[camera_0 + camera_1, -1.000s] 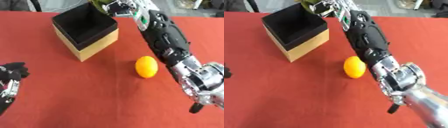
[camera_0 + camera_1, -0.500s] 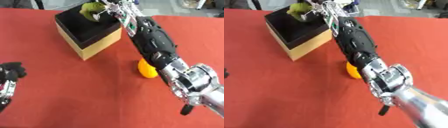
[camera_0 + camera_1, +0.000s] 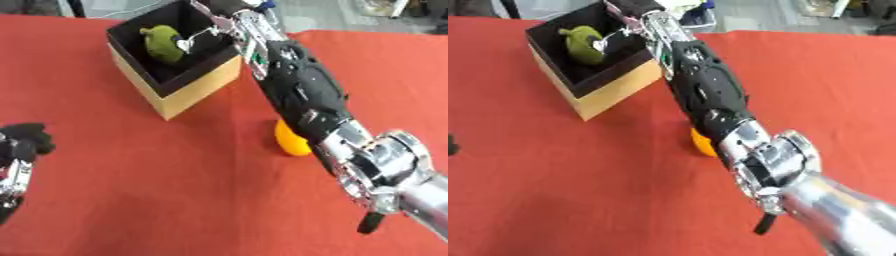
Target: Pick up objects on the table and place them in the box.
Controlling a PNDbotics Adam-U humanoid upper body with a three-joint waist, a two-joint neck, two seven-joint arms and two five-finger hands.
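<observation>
Since the earlier frame the right hand [image 3: 229, 21] has carried the green object [image 3: 163, 43] over into the box [image 3: 188, 85]; fingertip touching it, grip released. Orange fruit [image 3: 290, 141] lies beneath the right forearm, farther than left hand [image 3: 19, 150].

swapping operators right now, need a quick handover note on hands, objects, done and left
Right hand: reached over the box, fingers at the green object, which sits inside the box opening. It is released.
Left hand: idle at the lower left edge of the left eye view, holding nothing.
Orange object: on the red table, right of the box, partly hidden by the right forearm.
Done: green object is in the box.
Left: pull the right hand clear, then pick up the orange object and box it.
</observation>
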